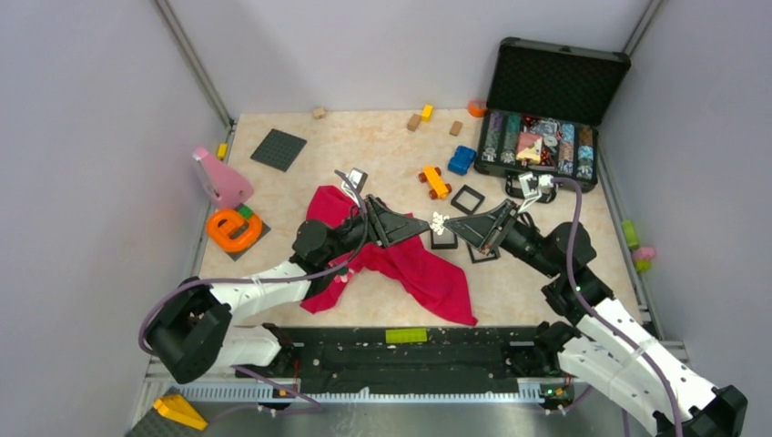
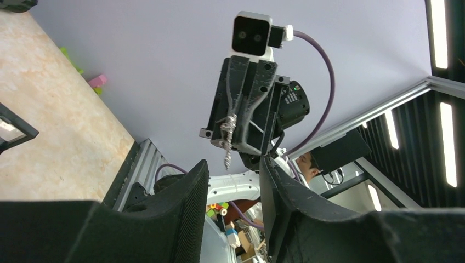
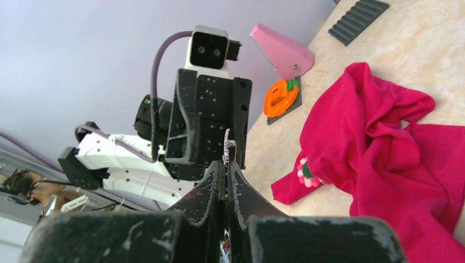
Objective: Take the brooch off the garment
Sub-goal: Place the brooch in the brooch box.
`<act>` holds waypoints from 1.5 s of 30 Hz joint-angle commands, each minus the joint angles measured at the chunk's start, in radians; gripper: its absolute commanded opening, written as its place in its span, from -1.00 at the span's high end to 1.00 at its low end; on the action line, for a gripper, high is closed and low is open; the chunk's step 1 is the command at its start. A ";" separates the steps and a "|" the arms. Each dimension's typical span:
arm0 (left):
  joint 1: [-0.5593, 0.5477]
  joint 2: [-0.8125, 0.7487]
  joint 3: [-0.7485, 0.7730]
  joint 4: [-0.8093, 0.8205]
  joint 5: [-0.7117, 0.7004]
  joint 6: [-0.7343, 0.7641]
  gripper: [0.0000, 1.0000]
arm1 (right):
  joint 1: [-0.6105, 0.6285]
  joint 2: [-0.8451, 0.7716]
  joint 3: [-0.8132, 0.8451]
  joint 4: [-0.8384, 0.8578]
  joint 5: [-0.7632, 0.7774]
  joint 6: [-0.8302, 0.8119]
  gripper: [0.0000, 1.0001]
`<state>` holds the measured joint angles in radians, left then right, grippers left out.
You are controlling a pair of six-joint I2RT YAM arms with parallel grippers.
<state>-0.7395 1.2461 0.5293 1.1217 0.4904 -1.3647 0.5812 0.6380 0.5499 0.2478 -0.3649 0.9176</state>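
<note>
Your right gripper [image 3: 225, 164] pinches the brooch [image 1: 438, 221] by a thin edge only, jaws pressed together on it, so a nudge could twist it loose and drop it onto the table [image 1: 364, 146] or the red garment [image 1: 419, 269]. That nudge would likely come from your left gripper [image 2: 234, 164], which faces it just beside the brooch, jaws apart and holding nothing; close it off-centre and you knock the piece away. Up in the air between both tools, the brooch hangs clear of the cloth. A pink flower shape [image 3: 303, 170] on the garment's hem may be print; that cannot be told.
</note>
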 commanded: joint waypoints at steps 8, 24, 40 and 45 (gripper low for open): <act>0.002 0.056 0.046 0.102 0.016 -0.041 0.35 | -0.001 0.027 0.025 0.080 -0.059 0.018 1.00; 0.001 0.069 0.058 0.109 0.046 -0.046 0.75 | -0.001 0.033 0.022 0.084 -0.054 0.020 1.00; 0.002 0.144 0.109 -0.161 0.021 0.140 1.00 | -0.001 -0.104 0.173 -0.498 0.406 -0.216 -0.25; -0.001 0.260 0.153 -0.180 0.045 0.210 1.00 | -0.002 -0.110 0.218 -0.683 0.569 -0.289 -0.25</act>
<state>-0.7395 1.4384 0.6312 0.9771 0.5125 -1.2415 0.5812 0.5316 0.7132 -0.2359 0.0109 0.7216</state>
